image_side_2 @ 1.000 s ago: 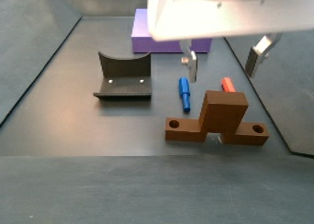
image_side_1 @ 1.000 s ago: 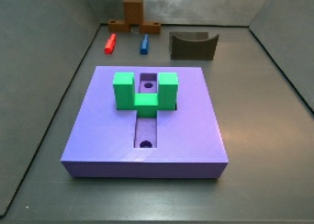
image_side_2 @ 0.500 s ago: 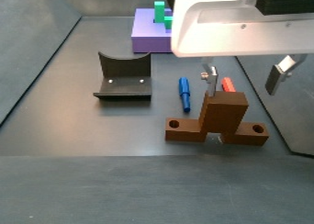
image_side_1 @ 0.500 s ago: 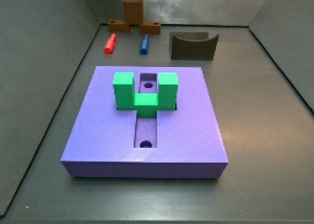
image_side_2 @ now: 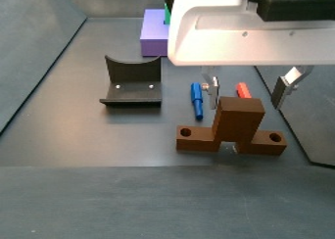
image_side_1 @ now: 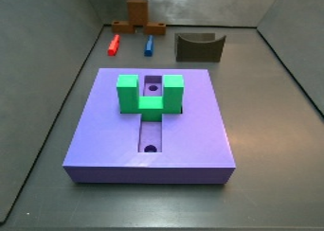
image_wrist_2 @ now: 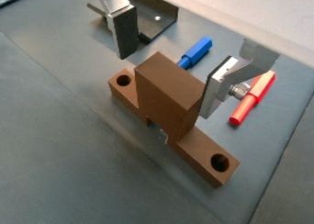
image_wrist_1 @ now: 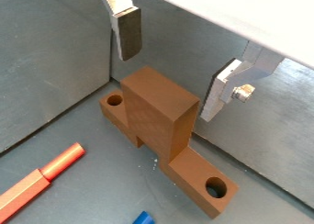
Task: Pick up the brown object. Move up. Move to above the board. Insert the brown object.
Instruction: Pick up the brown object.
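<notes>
- Right now the brown T-shaped wooden-looking block (image_side_2: 233,128) rests on the dark grey floor (image_side_2: 78,184), its thick bar standing upright and its crosspiece lying flat, with a round hole near each end of the crosspiece.
- Seen in both wrist views, the gripper (image_wrist_1: 172,64) is just above this block, and its two flat silver fingers (image_wrist_2: 124,28) stand spread apart, one on each side of the upright bar, not touching it.
- Nothing is held between the fingers; the block's top lies in the gap between them, a little lower than the tips.
- In a side view the white body of the gripper (image_side_2: 249,83) hangs over the block and hides most of what is behind it.
- Just beside the block, on the floor, lie a small red peg (image_wrist_2: 251,94) and a small blue peg (image_side_2: 197,99), close to each other and roughly parallel.
- Further from the block stands a dark grey curved block (image_side_2: 131,82), apart from the pegs.
- Well apart from the block lies the large flat purple-blue rectangular board (image_side_1: 152,131), with a lengthwise groove with round holes in its middle.
- On the board sits a green U-shaped block (image_side_1: 151,94), astride the groove.
- From that side view the brown block (image_side_1: 138,15) shows small at the far wall, beyond the board.
</notes>
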You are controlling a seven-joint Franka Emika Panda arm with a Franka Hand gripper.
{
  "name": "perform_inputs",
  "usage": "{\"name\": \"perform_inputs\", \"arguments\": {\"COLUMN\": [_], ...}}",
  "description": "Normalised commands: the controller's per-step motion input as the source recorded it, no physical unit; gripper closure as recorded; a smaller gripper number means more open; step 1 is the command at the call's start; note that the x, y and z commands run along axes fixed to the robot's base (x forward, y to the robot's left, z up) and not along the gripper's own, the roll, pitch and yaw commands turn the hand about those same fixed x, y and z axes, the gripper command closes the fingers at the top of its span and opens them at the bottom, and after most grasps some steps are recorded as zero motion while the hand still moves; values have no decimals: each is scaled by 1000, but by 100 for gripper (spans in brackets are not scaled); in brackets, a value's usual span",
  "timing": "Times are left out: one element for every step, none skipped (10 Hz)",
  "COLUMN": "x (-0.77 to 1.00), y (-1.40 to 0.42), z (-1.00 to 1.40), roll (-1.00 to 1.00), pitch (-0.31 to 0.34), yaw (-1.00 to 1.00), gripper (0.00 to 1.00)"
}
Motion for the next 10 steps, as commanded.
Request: {"name": "perform_inputs", "arguments": {"x": [-131,-29,0,31,77,137,77,69,57,0], "y": [0,-14,0,0,0,-23,-83,-66,-49,0], "z": [-134,-129,-174,-180,-249,-274,-357,-349,-274,-277], "roll": [0,0,26,23,0,41,77,90,99,93], "pitch": [-54,-30,-4,0,-16,-6,-27,-19,0,0], "yaw": [0,0,0,0,0,0,0,0,0,0], "gripper": [0,0,0,0,0,0,0,0,0,0]}}
